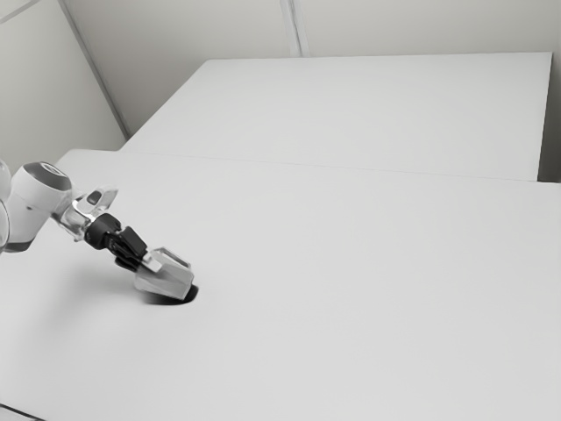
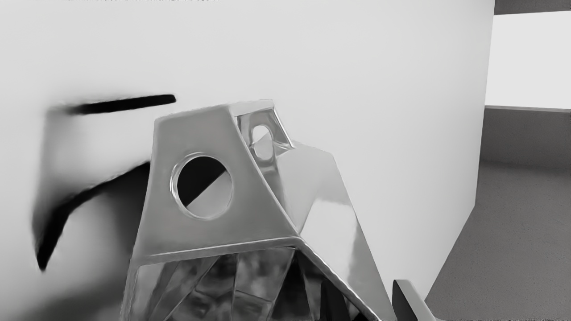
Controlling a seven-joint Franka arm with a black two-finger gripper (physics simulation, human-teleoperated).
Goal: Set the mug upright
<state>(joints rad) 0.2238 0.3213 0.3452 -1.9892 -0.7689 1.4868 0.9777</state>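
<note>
In the exterior view the black gripper [image 1: 146, 260] slants down to the grey, angular mug [image 1: 163, 279], which is tilted low over its dark shadow; whether it touches the table is unclear. From the wrist view, the gripper [image 2: 370, 304] is shut on the mug's wall near the rim, one finger inside the mouth and the other outside. The shiny metallic mug [image 2: 332, 191] shows its open mouth toward the hand and a flat face with a round hole. Part of its interior and the lower ends of the fingers are cut off at the picture's edge.
The white table [image 1: 351, 289] stretches from the mug toward the exterior view's right. Behind it stands another white surface [image 1: 351, 110], with pale walls beyond. A dark cable-like line [image 1: 22, 412] crosses the near left corner.
</note>
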